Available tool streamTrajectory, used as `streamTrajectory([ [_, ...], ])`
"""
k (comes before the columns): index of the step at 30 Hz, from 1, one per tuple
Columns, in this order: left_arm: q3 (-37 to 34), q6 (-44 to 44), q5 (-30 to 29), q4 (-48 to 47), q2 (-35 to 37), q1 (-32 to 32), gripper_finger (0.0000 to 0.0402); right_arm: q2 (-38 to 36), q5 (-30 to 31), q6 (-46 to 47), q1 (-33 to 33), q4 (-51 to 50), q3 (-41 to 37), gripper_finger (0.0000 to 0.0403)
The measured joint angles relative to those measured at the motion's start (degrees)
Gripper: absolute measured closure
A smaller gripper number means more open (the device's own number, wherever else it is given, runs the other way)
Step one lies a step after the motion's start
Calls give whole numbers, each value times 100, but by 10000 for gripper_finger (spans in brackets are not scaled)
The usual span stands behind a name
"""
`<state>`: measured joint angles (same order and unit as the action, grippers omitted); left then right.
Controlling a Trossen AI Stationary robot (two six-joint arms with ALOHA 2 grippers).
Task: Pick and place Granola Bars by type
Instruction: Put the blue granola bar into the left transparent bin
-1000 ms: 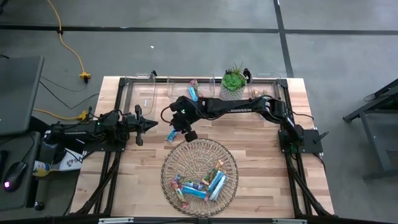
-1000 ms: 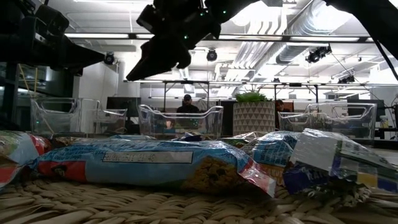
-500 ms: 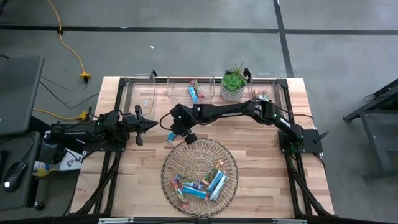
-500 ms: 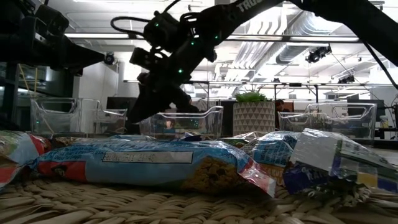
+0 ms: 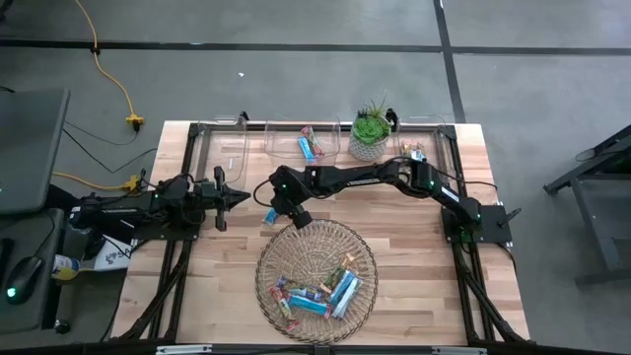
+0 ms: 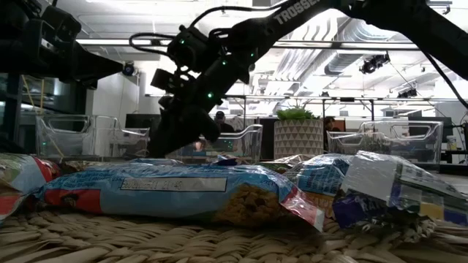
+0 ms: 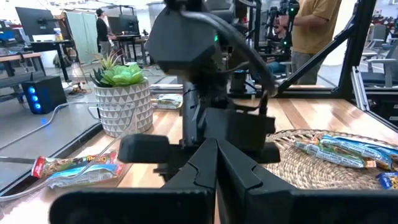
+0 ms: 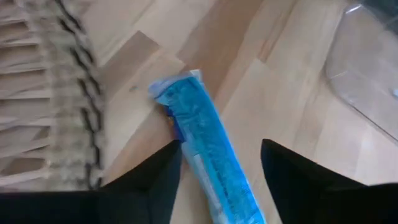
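One bright blue granola bar (image 8: pixel 208 143) lies flat on the wood table just outside the far left rim of the round wire basket (image 5: pixel 315 224). My right gripper (image 8: pixel 221 149) hangs low over the bar, open and slanting down, with one finger on each side of it; in the high view this gripper (image 5: pixel 281 211) is above the same bar (image 5: pixel 269 216). More granola bars (image 5: pixel 320 293) lie in the basket's near part and fill the foreground of the low view (image 6: pixel 168 191). My left gripper (image 5: pixel 242 197) waits shut and level at the table's left.
Clear plastic bins stand along the far edge; one (image 5: pixel 304 146) holds a blue and a brown bar, and another (image 5: pixel 419 150) holds a bar at the far right. A potted plant (image 5: pixel 371 130) stands between them. Bare wood lies to the left of the basket.
My right gripper has come down from above the table toward the blue bar beside the basket, shifting a little toward the table's left. The bar has stayed where it lay.
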<state>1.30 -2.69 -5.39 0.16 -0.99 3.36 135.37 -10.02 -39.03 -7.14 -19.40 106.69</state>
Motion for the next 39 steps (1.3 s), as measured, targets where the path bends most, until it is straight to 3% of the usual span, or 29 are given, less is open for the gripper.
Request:
streamTrajectory([
  [4,0,-1,-1,0,0,-2,399,73,5,-88,-4,79,8,173],
  [13,1,0,-4,0,0,-1,399,246,-19,-150,-2,120,3,175],
  [21,1,0,-4,0,0,-1,399,389,-298,573,-81,218,7,183],
  [30,0,0,-4,-2,0,-1,399,480,-685,1681,-201,209,13,221],
  [39,0,-1,-3,-2,0,-1,399,483,-610,2111,-203,196,13,297],
])
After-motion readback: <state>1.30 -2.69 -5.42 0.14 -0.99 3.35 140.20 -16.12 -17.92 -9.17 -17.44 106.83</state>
